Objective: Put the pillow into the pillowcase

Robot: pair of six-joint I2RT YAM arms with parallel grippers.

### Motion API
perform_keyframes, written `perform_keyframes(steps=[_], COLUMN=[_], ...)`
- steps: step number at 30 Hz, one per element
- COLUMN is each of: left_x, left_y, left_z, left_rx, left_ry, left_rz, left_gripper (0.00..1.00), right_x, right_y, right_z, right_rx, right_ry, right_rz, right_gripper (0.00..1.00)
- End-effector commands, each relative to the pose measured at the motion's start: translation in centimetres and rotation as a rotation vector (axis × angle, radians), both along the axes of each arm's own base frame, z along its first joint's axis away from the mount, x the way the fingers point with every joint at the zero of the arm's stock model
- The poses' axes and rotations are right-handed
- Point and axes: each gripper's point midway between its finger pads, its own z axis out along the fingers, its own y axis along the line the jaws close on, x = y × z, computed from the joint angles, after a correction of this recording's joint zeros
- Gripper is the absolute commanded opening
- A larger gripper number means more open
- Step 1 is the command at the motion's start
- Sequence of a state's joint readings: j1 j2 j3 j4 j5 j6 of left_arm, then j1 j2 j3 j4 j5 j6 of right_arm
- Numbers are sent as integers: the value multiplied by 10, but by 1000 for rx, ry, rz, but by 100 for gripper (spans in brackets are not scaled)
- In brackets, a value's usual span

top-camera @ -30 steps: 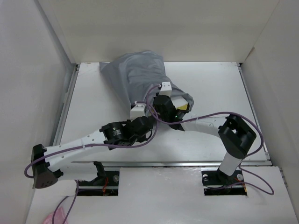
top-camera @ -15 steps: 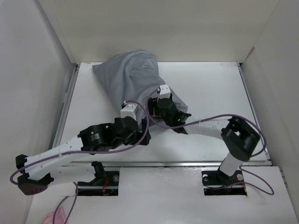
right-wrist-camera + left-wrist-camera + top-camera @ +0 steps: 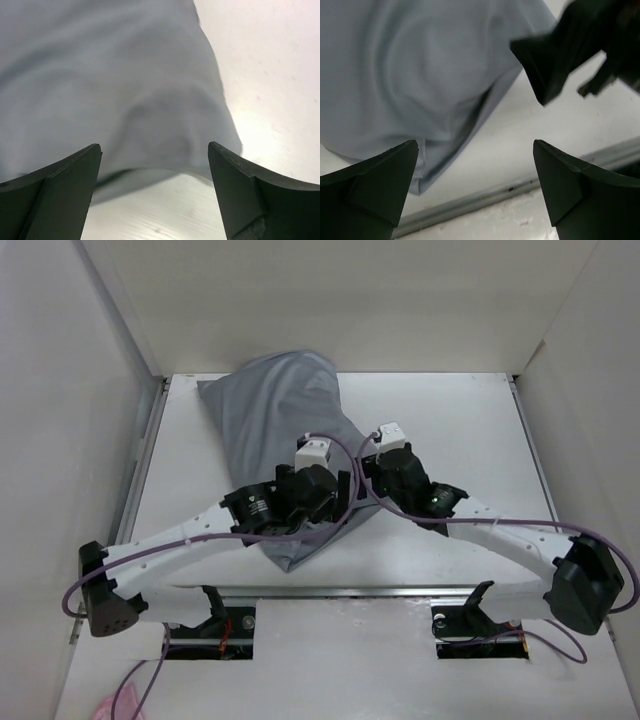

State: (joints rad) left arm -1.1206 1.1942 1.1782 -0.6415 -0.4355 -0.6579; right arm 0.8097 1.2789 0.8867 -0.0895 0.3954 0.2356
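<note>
Change: a second ago you had both sets of jaws closed at the open end of the pillowcase [image 3: 275, 415], with a strip of the pillow's yellow edge showing there. Both have since let go and risen a little.
Left jaws: spread wide and holding nothing, hanging over the near end of the grey cloth.
Right jaws: also spread wide and empty, just beside the cloth's right side, facing the left pair.
Pillowcase: it lies on a slant from the bench's back-left corner to the middle of its near edge. It is full and rounded, and its near end now reaches closer to that edge.
Pillow: none of your three views shows any cream or yellow, so it is most likely fully inside the cover.
Meaning for you: the stuffing looks finished. Check that the near end is fully covered before you retire the arms.
</note>
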Motion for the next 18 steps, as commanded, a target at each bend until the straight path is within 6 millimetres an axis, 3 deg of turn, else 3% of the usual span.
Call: perform_keyframes(steps=[1,3,4,8,13,14,18], left_x=[48,62,79,112,126,125,129], left_y=[4,2,13,40,65,63,68], left_z=[36,32,32,20,4,4,-5], left_rx=[-80,-97,-106,-104,-81,-87,-91], left_ry=[-123,-121,-119,-96,-58,-52,-38], left_rz=[147,136,176,279,337,327,329], left_gripper=[100,100,100,100,100,100,100], right_x=[-4,-9,-11,-35,-45,-45,-49], right_y=[-25,-20,-14,18,43,44,75], right_z=[-31,-46,-47,-56,-58,-62,-59], right_rx=[-132,-159,-150,-55,28,22,14], right_ry=[72,118,134,217,211,219,204], right_rz=[0,44,73,218,301,300,429], right_gripper=[93,89,86,84,83,83,78])
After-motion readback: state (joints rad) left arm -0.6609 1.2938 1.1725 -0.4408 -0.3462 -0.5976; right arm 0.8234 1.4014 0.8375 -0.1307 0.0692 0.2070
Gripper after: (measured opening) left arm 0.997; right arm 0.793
